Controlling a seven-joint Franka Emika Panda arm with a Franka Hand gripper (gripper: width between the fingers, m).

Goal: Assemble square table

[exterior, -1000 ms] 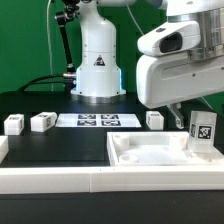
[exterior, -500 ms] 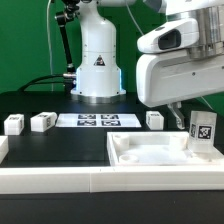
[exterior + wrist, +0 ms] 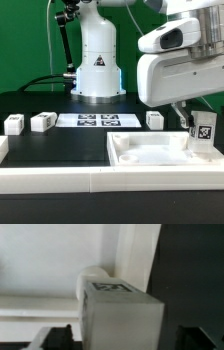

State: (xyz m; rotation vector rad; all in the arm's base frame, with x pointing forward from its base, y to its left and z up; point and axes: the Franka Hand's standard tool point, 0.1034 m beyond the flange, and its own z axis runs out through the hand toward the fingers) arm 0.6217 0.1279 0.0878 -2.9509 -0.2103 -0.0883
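- Your tool (image 3: 197, 120) straddles the tagged leg (image 3: 203, 132), jaws wide on either side. Neither view shows whether the pads actually touch it.
- That leg stands slightly tilted in the tabletop's (image 3: 150, 152) near corner on the exterior view's right. The tabletop lies at the desk's (image 3: 60, 150) near edge.
- Towards the desk's far edge sit an outer leg (image 3: 13, 124), a second leg (image 3: 42, 121) and a third leg (image 3: 154, 119), on either side of the marker board (image 3: 97, 120).
- Handling, my read: hard plastic, light, stiff, with smooth faces that could slip or twist.
- Take it on two flat opposite faces, squarely, and high enough to keep the pads off the tabletop rim.
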